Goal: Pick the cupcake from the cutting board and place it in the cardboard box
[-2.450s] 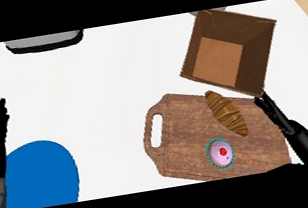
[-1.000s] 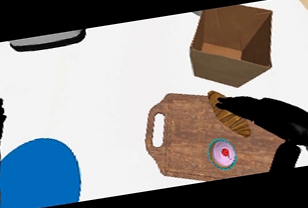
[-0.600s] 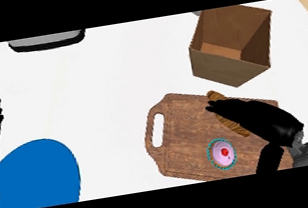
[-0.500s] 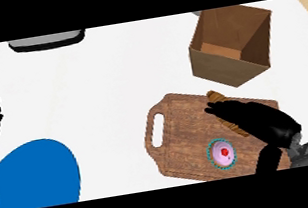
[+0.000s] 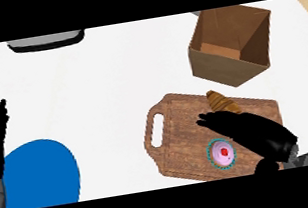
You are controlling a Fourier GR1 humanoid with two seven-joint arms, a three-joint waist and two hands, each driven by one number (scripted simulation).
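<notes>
Right hand [image 5: 255, 133], fingers straight and holding nothing, hovers over the board [image 5: 182, 144]; the cupcake [image 5: 222, 152] sits just beside its palm, leftward.

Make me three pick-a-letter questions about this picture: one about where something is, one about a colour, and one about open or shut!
1. Where is the cupcake? A on the cutting board; B in the cardboard box; C on the plate.
2. What colour is the plate? A red; B blue; C green.
3. The cardboard box is: A open; B taped shut; C squashed flat.
Answers: 1 A, it sits on the board. 2 B, it is plain blue. 3 A, its inside shows.
</notes>
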